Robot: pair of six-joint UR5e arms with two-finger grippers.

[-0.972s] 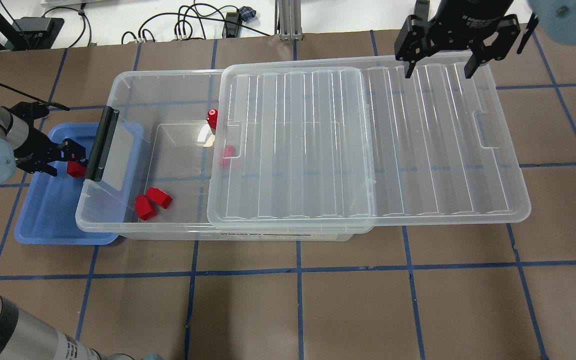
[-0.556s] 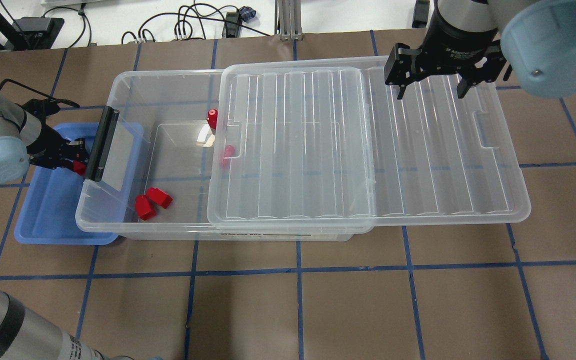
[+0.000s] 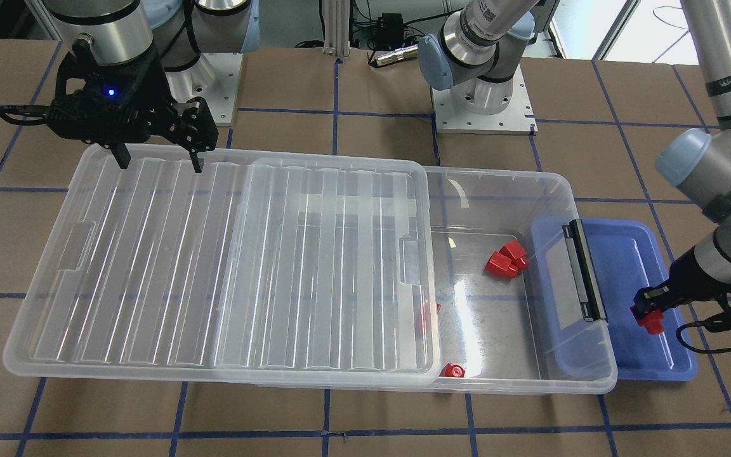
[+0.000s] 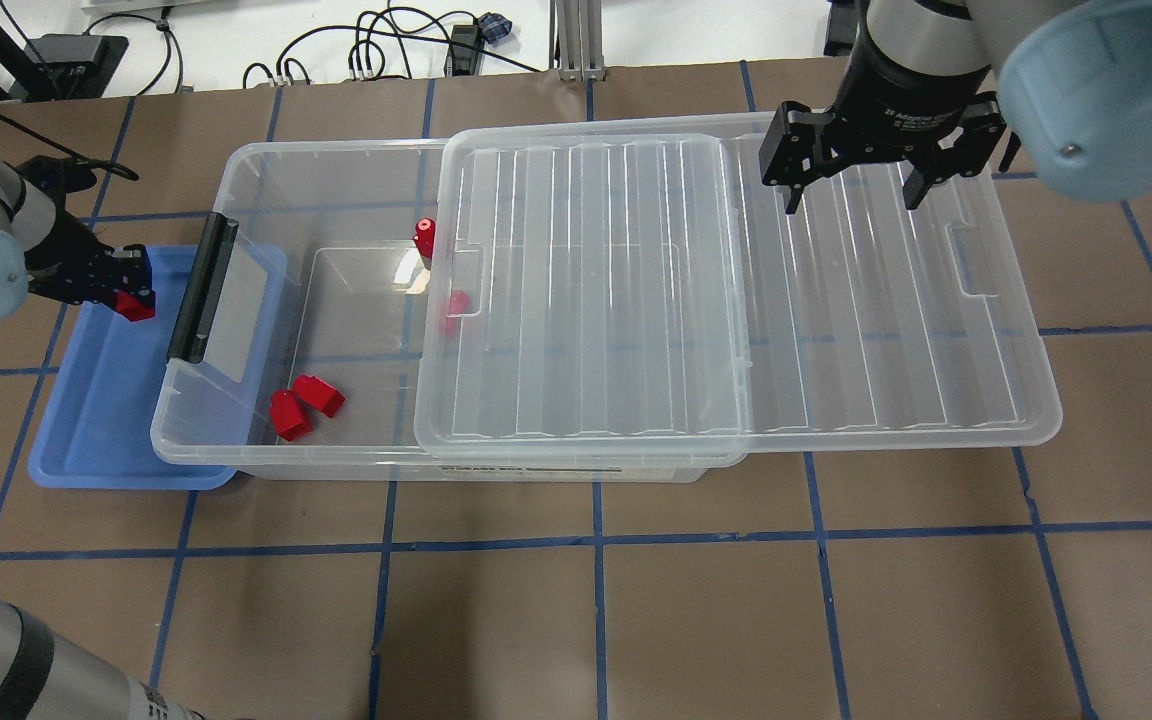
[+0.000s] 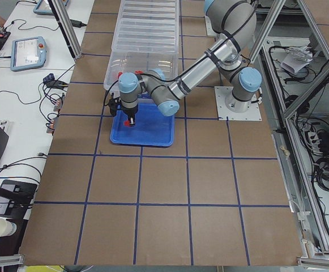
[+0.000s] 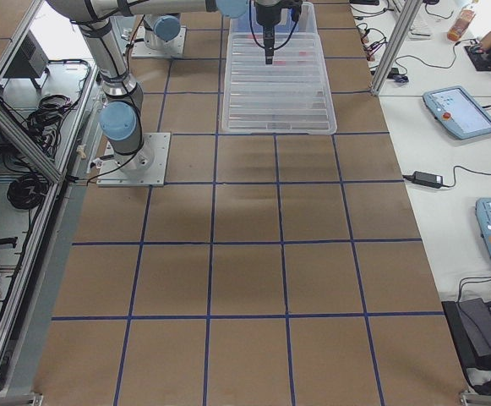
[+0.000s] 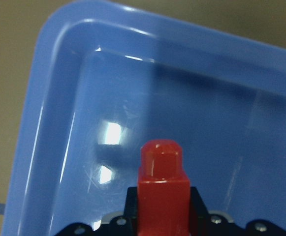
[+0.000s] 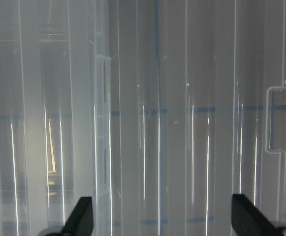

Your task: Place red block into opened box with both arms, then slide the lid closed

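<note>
Now the left end effector (image 4: pixel 129 298), pinching the red block (image 4: pixel 137 306), has lifted back from the latch bar (image 4: pixel 201 290) above the blue tray (image 4: pixel 86 440); block not yet boxed. Right end effector (image 4: pixel 851 200), spread, has descended over the lid (image 4: pixel 936 350). The box (image 4: pixel 236 455) stands partly uncovered beyond the bar.

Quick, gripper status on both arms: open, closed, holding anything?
Left gripper: closed on a red block, over the blue tray.
Right gripper: open, holding nothing, over the lid.
</note>
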